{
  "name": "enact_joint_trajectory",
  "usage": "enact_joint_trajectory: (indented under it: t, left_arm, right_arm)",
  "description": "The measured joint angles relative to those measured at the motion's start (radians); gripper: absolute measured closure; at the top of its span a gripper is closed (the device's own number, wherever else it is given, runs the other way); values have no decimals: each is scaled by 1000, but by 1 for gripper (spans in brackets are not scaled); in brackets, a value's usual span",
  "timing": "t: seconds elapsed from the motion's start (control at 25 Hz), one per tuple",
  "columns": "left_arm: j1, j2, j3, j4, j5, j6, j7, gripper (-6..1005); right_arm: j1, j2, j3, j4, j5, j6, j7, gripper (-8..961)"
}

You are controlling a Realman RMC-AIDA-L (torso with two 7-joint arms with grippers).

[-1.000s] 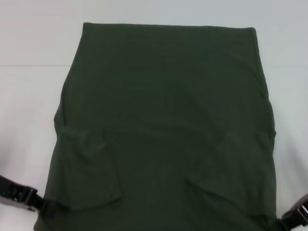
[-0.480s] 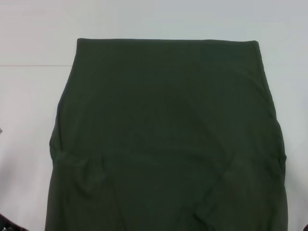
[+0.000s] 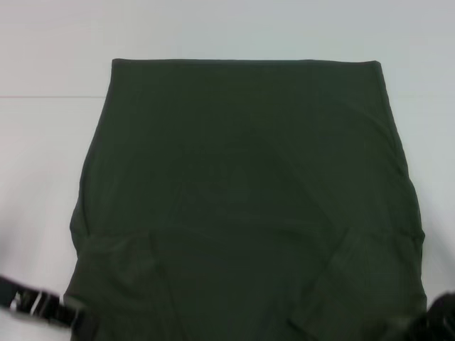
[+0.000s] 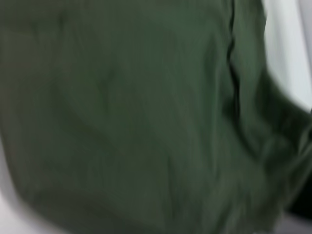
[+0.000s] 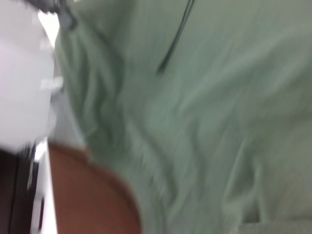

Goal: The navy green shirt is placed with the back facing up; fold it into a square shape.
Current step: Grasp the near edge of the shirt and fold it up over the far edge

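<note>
One navy green shirt (image 3: 249, 206) lies on the white tabletop (image 3: 43, 142), filling the centre of the head view from its straight far edge at 12 o'clock down past the near frame border at 6 o'clock. The fabric is a single dark olive layer on top, with two folded-in flaps showing as faint raised outlines, one at 7 o'clock and one at 5 o'clock. The side edges bulge slightly outward at 9 o'clock and 3 o'clock.

Two grippers are in view. The left gripper (image 3: 78, 320) sits at 7 o'clock, at the shirt's near left corner and touching its edge; it is clamped on the cloth. The right gripper (image 3: 434, 320) sits at 5 o'clock, at the near right corner; it is clamped on the cloth too.

Both wrist views are filled by one expanse of wrinkled shirt fabric, seen close
</note>
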Motion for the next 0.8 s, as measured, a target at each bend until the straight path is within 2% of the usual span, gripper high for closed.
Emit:
enact_joint_trajectory:
  t: [0.2, 0.36, 0.56, 0.8]
  left_arm:
    - [-1, -2, -165, 3, -3, -51, 1, 951]
    - [14, 5, -267, 2, -42, -91, 3, 951]
    - [47, 7, -300, 2, -161, -135, 4, 952]
    - [87, 1, -303, -15, -293, -215, 3, 952]
  right_arm:
    - [-19, -16, 117, -5, 59, 58, -4, 897]
    - [-48, -42, 164, -5, 170, 88, -19, 897]
    - [-85, -61, 173, -4, 318, 143, -48, 897]
    - [-110, -55, 218, 7, 388, 259, -53, 897]
